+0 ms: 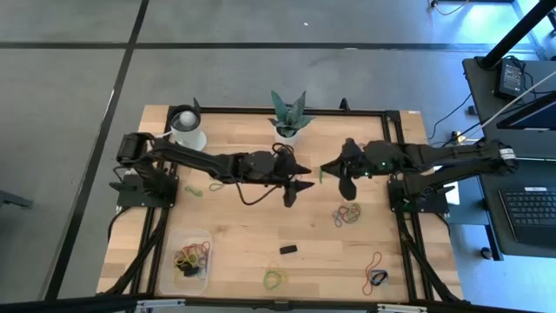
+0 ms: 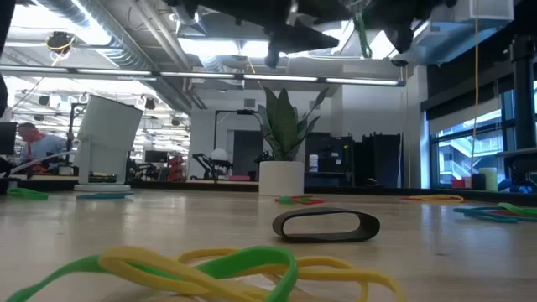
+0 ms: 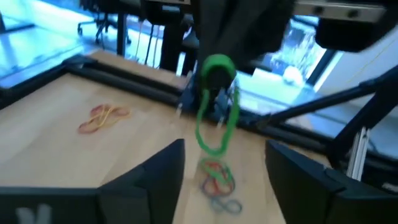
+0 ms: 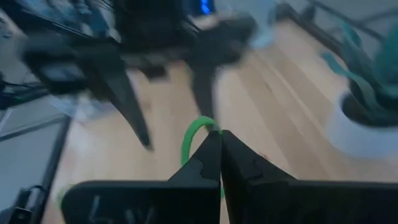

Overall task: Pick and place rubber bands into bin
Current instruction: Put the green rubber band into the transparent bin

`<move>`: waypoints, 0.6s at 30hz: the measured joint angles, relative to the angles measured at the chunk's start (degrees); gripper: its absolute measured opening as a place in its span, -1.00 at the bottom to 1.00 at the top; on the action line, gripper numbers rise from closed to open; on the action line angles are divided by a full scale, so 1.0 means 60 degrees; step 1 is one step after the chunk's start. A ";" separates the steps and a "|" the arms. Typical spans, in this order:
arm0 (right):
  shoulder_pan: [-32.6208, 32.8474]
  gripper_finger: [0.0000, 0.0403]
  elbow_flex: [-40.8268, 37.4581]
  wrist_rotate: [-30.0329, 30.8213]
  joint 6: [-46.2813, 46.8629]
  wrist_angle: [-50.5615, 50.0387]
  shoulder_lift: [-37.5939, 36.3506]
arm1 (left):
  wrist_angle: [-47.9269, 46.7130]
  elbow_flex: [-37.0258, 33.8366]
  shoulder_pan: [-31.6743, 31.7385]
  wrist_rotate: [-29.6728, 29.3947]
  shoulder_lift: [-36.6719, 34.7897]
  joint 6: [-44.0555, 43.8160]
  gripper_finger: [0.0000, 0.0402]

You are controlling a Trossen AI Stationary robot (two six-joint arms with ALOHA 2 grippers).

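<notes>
My right gripper (image 1: 324, 170) is raised above the middle of the table, shut on a green rubber band (image 3: 214, 127) that hangs below it. My left gripper (image 1: 300, 183) faces it from the left, close by and also raised. Its fingers (image 3: 163, 177) are open and touch nothing. The low view shows the green band (image 2: 361, 38) dangling high over the table. The clear bin (image 1: 191, 256) stands near the table's near left corner with several coloured bands inside. More bands lie loose on the wood: a red, green and blue cluster (image 1: 347, 214), a red and dark pair (image 1: 375, 271) and a yellow-green bunch (image 1: 276, 278). My right gripper pinches the green band at the top of its loop (image 4: 200, 124) between its two shut fingertips (image 4: 211, 152). The band is lifted clear of the table and hangs slack below the fingers as a long loop (image 3: 217, 146).
A small black rubber band (image 1: 288, 249) lies near the table's middle front. A white cup (image 1: 187, 130) and a potted plant (image 1: 289, 117) stand at the far edge. One small band (image 1: 193, 187) lies by the left arm's base. Black rails frame the table.
</notes>
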 joint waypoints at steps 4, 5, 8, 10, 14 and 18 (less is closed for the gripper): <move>0.0307 -1.00 0.0000 0.0021 -0.0203 0.0569 0.0000 | 0.0947 0.0386 0.0000 0.0004 0.0545 0.0007 0.18; 0.0325 -1.00 0.0000 0.0027 -0.0281 0.0601 0.0000 | 0.0958 0.0522 0.0010 0.0007 0.0657 0.0014 0.20; 0.0331 -1.00 0.0000 0.0051 -0.0330 0.0669 0.0000 | 0.0909 0.0946 0.0042 0.0156 0.1017 0.0116 0.22; 0.0327 -1.00 0.0000 0.0058 -0.0340 0.0712 0.0000 | 0.0901 0.1228 0.0080 0.0478 0.1250 0.0183 0.22; 0.0327 -1.00 0.0000 0.0057 -0.0352 0.0694 0.0000 | 0.0889 0.1514 0.0133 0.0825 0.1489 0.0175 0.06; 0.0327 -1.00 0.0000 0.0056 -0.0352 0.0687 0.0000 | 0.0754 0.1535 0.0208 0.0955 0.1489 0.0183 -0.42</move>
